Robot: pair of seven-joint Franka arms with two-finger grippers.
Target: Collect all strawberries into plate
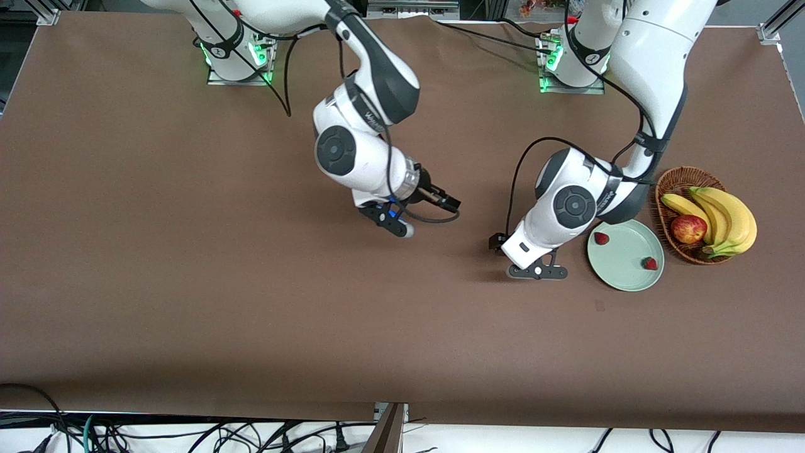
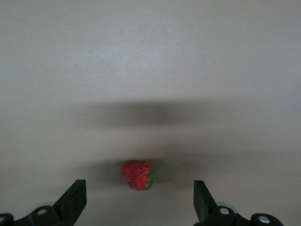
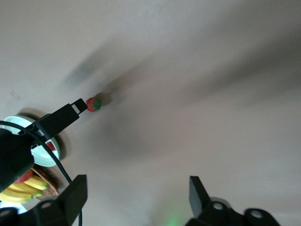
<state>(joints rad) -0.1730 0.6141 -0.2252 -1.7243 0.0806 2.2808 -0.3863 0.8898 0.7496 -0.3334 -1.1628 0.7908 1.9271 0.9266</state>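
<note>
Left gripper [image 1: 538, 272] spread wide, low over table [image 1: 188, 251], one strawberry [image 2: 137, 175] beneath fingers. Two strawberries [image 1: 602, 238] in plate [image 1: 619, 277] just beside. Right gripper [image 1: 393, 221] spread, waiting over mid-table.

a: where's the left arm?
b: it comes from its base at the top of the front view, bends down at the elbow, and its wrist tilts low over the table. the left gripper [image 1: 538, 272] hangs just above the surface, fingers [image 2: 70, 202] spread wide apart, nothing between them.
a: and the right arm?
b: it reaches out from its own base toward the middle of the table, forearm folded, wrist angled down. the right gripper [image 1: 393, 222] is up over the table's middle, its fingers [image 3: 75, 195] also parted and holding nothing.
</note>
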